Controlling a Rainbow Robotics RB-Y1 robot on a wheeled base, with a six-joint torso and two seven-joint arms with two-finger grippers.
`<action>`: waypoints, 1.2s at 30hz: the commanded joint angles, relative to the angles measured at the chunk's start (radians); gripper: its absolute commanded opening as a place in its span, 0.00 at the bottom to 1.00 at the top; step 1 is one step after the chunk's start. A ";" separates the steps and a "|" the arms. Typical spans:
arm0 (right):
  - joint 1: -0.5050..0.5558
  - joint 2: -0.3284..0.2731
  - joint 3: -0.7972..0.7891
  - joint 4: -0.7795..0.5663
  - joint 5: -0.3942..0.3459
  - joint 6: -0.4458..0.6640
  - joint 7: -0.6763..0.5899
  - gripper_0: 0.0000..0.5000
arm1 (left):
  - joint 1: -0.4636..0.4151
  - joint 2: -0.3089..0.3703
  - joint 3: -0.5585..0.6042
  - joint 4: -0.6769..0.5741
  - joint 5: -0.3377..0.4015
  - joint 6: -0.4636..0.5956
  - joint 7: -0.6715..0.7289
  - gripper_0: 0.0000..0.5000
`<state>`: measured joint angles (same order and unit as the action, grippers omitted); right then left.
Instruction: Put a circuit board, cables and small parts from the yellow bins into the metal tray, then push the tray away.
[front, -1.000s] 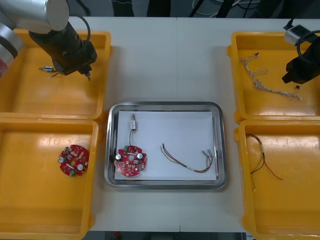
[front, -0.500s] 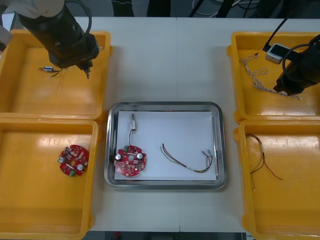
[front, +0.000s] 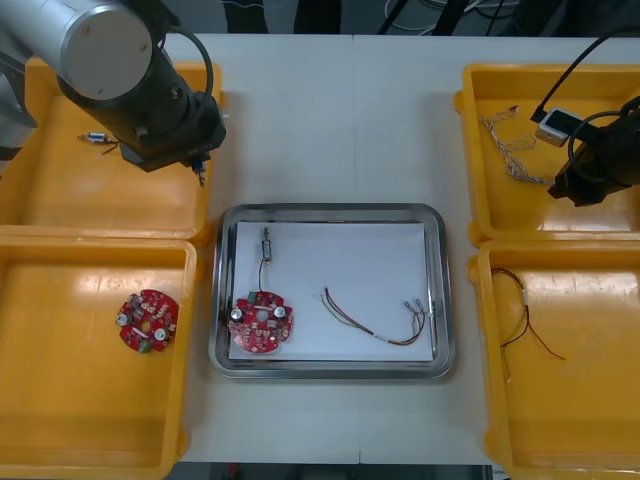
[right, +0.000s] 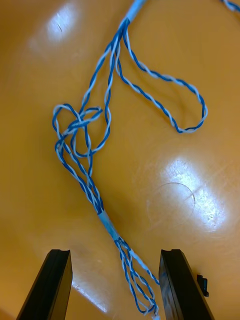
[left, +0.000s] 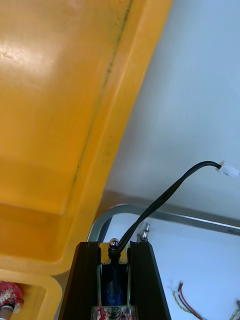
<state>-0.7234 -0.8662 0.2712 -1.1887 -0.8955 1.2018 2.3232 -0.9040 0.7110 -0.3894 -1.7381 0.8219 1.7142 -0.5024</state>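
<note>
**Beside the tray's corner, a part ready to drop**

From above, the left claw (front: 200, 172) hangs at the edge of the far left bin (front: 100, 190), near the tray (front: 330, 209), which holds a circuit board (front: 260, 322) and a red and yellow cable (front: 375, 320). The right claw (front: 575, 188) sits low in the far right bin (front: 510, 200).

At the right wrist, its fingers (right: 55, 285) stand apart astride the blue and white cable (right: 95, 150), lined up to pinch.

At the left wrist, fingers clamp a small metal part (left: 112, 277), its black lead (left: 165, 197) arching free above the tray rim.

The right end effector (front: 580, 188) hides one end of the twisted blue-and-white cable (front: 503, 140); the picture's edge crops the small black-wired metal part (left: 113, 280).
</note>
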 joint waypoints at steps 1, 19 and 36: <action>-0.044 -0.043 0.045 0.029 -0.017 -0.034 0.053 1.00 | 0.030 0.036 0.027 -0.098 -0.007 0.036 0.028 0.00; -0.129 -0.027 0.121 0.162 -0.120 -0.084 0.097 1.00 | 0.040 0.038 0.027 -0.124 -0.003 0.045 0.035 0.00; -0.142 0.013 0.186 0.270 -0.132 -0.130 0.108 1.00 | 0.043 0.036 0.029 -0.124 -0.006 0.047 0.030 0.00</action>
<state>-0.8484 -0.8662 0.4397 -0.9500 -1.0235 1.0819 2.3958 -0.8676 0.7117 -0.3893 -1.8326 0.8215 1.7518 -0.5021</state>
